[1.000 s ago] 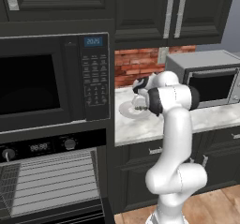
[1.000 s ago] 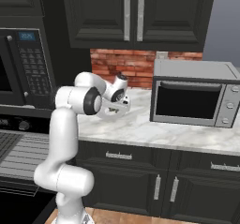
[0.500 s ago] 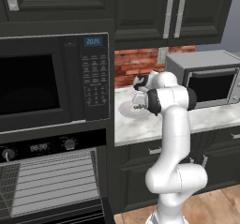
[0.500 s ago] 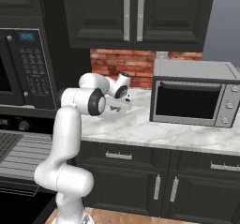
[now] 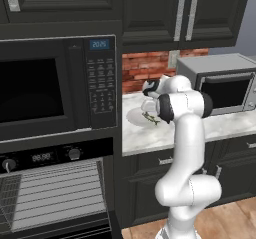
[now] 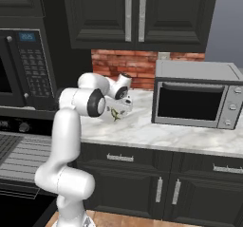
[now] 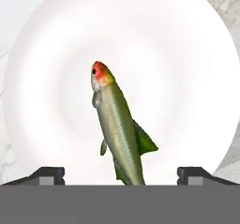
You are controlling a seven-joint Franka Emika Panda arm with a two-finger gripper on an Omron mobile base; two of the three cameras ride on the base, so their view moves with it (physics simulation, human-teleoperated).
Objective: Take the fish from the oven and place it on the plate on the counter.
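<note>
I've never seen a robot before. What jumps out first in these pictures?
A small green fish with a red head lies over a round white plate, between the open hand's fingertips. The tall white arm reaches over the marble counter, and left of it the oven stands open.

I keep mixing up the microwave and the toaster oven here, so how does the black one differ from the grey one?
The black microwave is built in above the oven, with a keypad; the grey toaster oven stands on the counter, with knobs. The black one looks larger. Both have dark door windows.
</note>
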